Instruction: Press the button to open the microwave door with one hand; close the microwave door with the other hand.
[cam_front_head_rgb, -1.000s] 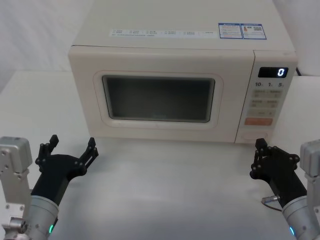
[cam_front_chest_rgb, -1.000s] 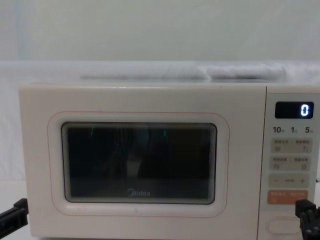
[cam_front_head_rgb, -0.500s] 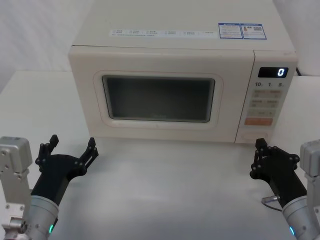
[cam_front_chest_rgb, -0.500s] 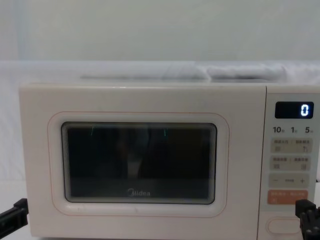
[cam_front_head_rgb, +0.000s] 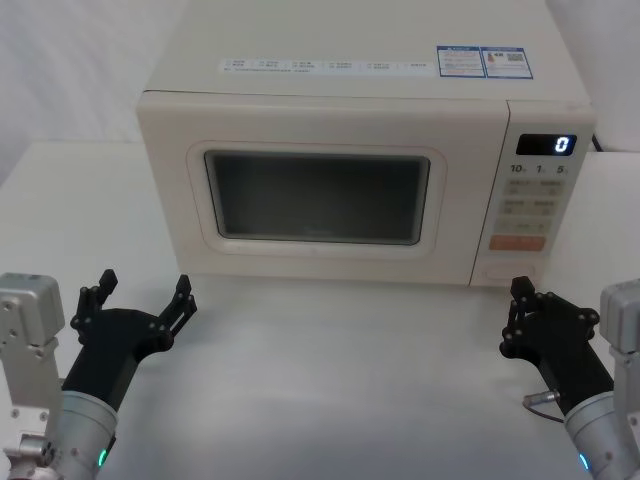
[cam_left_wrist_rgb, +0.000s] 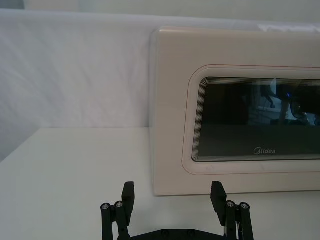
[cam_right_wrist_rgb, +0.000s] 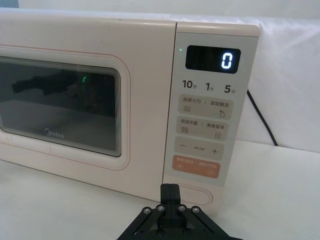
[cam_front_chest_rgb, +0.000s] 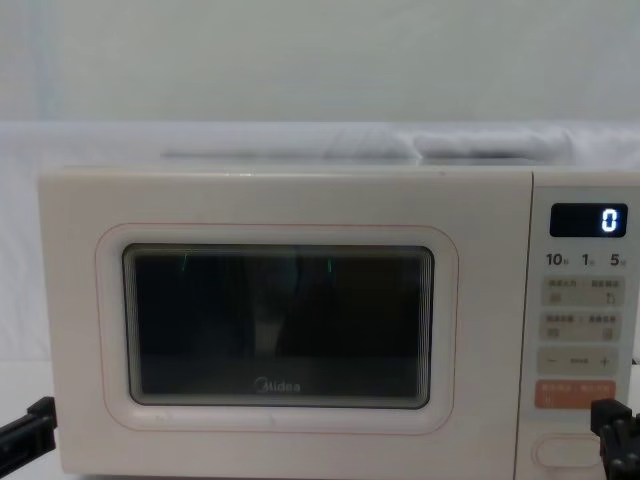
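**Door shut, both tools waiting low in front**

The microwave door sits flush and closed on the cream oven, which stands at the back of the white counter. The control panel to its right shows "0". At the panel's foot lies the button, untouched. The left tool hovers near the oven's left front corner, fingers spread wide. The right tool hangs just before the button, fingers pinched together.

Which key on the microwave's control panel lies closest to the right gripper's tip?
The wide cream pill-shaped button at the panel's bottom, just beyond the shut right gripper; the orange key sits higher.
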